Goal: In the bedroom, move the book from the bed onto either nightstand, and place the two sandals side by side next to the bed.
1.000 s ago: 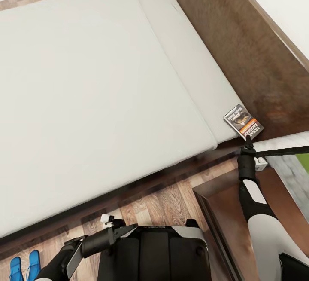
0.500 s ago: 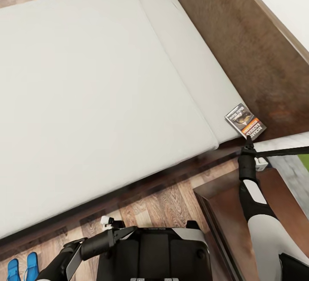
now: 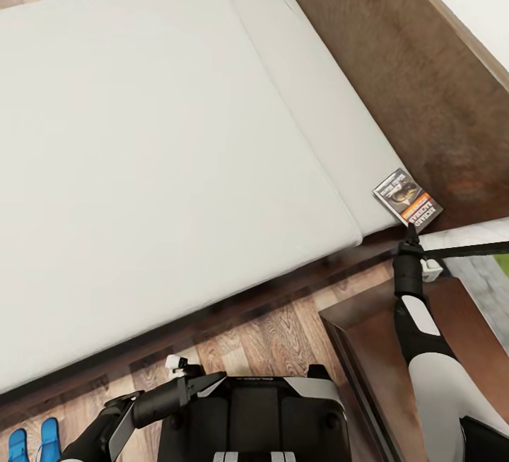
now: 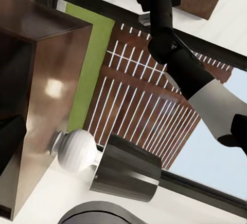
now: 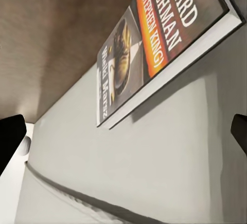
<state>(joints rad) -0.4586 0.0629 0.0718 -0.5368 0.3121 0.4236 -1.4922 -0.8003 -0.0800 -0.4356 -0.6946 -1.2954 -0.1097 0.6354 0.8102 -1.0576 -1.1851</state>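
Note:
The book (image 3: pixel 407 197), dark with an orange band, lies flat on the bed's off-white mattress (image 3: pixel 162 137), at the corner by the headboard (image 3: pixel 396 73). My right gripper (image 3: pixel 410 231) sits just short of the book's near edge, over the bed frame. In the right wrist view the book (image 5: pixel 154 44) lies ahead and the right gripper (image 5: pixel 123 136) is open, holding nothing. The nightstand (image 3: pixel 371 359) stands under my right arm. Two blue sandals (image 3: pixel 32 446) lie side by side on the floor beside the bed. My left gripper (image 3: pixel 180 365) hangs open near my trunk.
Wood-plank floor (image 3: pixel 268 335) runs between the bed frame and my base. A dark-framed window (image 3: pixel 488 246) stands beside the nightstand. In the left wrist view I see the nightstand (image 4: pixel 46 80), a slatted fence (image 4: pixel 149 106) and my right arm (image 4: pixel 185 64).
The whole head view has shifted a little, so the camera moved. The right gripper stays just short of the book. The left arm keeps its pose.

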